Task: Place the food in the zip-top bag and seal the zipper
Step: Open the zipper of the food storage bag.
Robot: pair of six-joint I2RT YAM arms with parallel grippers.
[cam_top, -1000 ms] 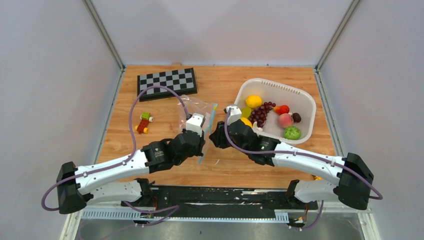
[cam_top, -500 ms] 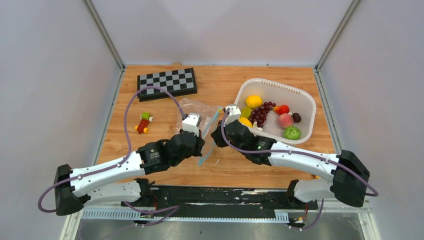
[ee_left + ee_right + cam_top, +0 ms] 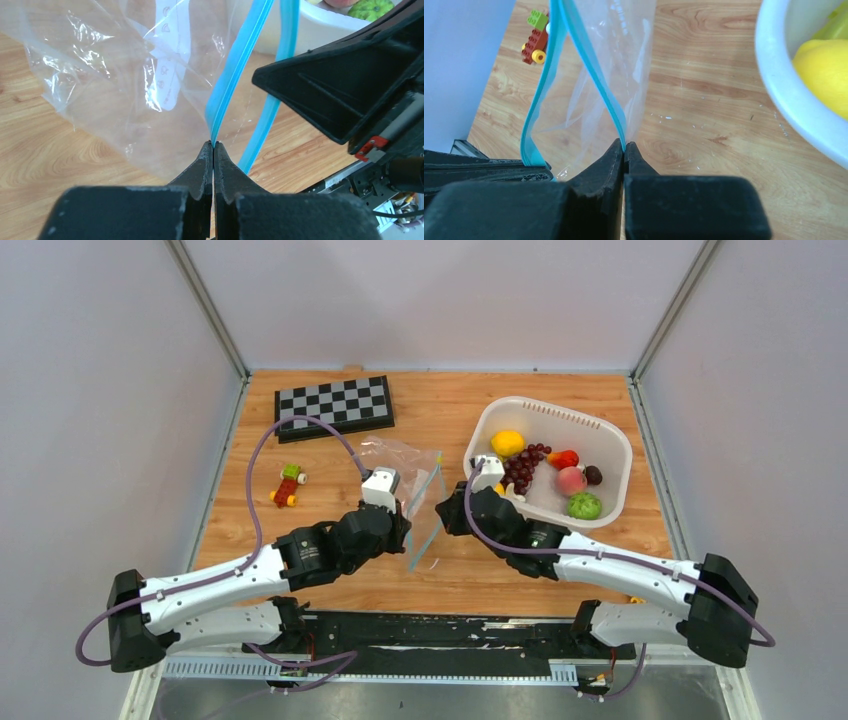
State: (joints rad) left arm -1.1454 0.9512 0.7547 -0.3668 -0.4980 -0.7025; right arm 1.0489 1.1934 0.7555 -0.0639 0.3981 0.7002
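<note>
Wooden table, grey walls. On the left gripper the fingers are pinched tight on one lip of the zipper. The right gripper is now clamped on the other lip; its jaws were part open a second ago. The bag hangs between the two at mid-table, its mouth pulled apart into a wedge, where earlier the blue strip ran as one line. Right arm has shifted toward the basket. The food is all in the basket: lemon, grapes, peach. Toy blocks and chessboard on the left, unmoved.
</note>
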